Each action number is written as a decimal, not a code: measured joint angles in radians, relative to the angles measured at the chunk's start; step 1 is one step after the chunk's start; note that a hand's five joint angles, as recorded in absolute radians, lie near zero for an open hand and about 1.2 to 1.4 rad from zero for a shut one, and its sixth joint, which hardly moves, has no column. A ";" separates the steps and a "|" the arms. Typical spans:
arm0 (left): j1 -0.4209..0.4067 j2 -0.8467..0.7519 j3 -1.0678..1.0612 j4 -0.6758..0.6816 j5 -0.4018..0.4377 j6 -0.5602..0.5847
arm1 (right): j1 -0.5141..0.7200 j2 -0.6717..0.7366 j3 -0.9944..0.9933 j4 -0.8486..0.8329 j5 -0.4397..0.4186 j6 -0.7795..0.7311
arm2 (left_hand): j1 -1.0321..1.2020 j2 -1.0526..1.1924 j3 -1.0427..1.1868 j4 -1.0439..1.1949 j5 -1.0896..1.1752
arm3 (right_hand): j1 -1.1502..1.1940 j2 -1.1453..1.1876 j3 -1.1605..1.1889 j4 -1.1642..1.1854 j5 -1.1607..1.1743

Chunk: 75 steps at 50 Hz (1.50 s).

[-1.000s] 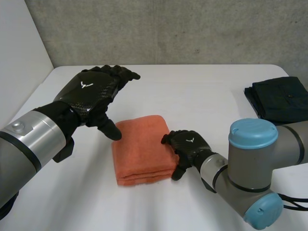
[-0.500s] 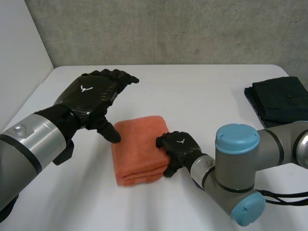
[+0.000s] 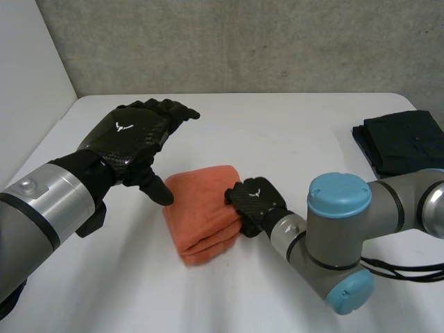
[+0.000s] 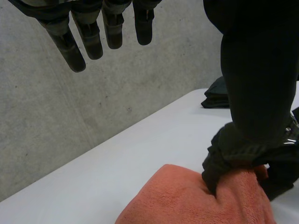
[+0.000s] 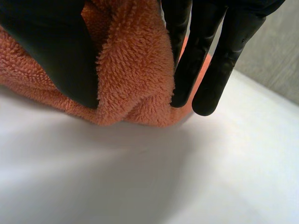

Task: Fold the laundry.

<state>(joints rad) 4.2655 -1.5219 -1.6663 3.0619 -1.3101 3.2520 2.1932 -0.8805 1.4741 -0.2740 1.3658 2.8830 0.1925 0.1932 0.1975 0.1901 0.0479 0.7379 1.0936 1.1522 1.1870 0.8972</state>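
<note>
Laundry on view is one folded orange terry towel (image 3: 198, 211), toward the near middle of the white table (image 3: 291, 132). It lies a bit skewed, with its stacked layers showing along the near edge and its right side bunched up. The right hand (image 3: 255, 202) is on that right edge, and the right wrist view makes it pretty clear: thumb on one side, straight fingers (image 5: 205, 65) on the other, fluffy cloth squeezed between them, so it's got a proper pinch on the towel. The left hand (image 3: 135, 135) hovers above the table by the towel's far left corner, fingers (image 4: 77, 53) straight and loose, holding nothing. Its thumb points down at the cloth, can't tell if it touches. Further back, well apart at the table's far right edge, sits a folded dark garment (image 3: 402, 142). Behind everything is a rough grey concrete wall (image 3: 243, 41).
</note>
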 measured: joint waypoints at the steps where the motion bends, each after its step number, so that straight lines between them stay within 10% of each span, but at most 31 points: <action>1: 0.000 0.000 0.000 0.000 0.000 0.000 | 0.000 0.000 -0.003 -0.001 0.000 -0.009 | 0.000 0.000 0.000 0.000 0.000 | 0.006 0.002 0.001 0.000 0.000; 14: -0.011 -0.012 0.049 0.000 -0.005 -0.004 | -0.104 -0.064 -0.181 -0.056 -0.021 -0.267 | 0.000 0.000 0.000 0.000 0.000 | 0.057 0.014 0.002 0.001 0.002; 23: -0.039 -0.031 0.091 0.000 -0.012 -0.014 | -0.462 -0.077 -0.411 -0.111 -0.158 -0.245 | 0.000 0.000 0.000 0.000 0.000 | 0.078 0.035 0.029 0.001 0.010; 41: -0.112 -0.077 0.120 0.000 -0.021 -0.017 | -0.940 0.311 -0.641 -0.012 -0.429 -0.133 | 0.000 0.000 0.000 0.000 0.000 | 0.115 0.055 0.045 0.001 0.034; 75: -0.162 -0.110 0.158 -0.002 -0.079 -0.015 | -0.864 0.240 -0.852 0.006 -0.492 0.117 | 0.000 0.000 0.000 0.000 0.000 | 0.119 0.056 0.045 0.002 0.039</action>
<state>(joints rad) 4.1034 -1.6323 -1.5082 3.0599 -1.3894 3.2368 1.3293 -0.6410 0.6223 -0.2685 0.8739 3.0004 0.1925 0.1932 0.1975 0.1901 0.0479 0.8574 1.1491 1.1970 1.1888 0.9362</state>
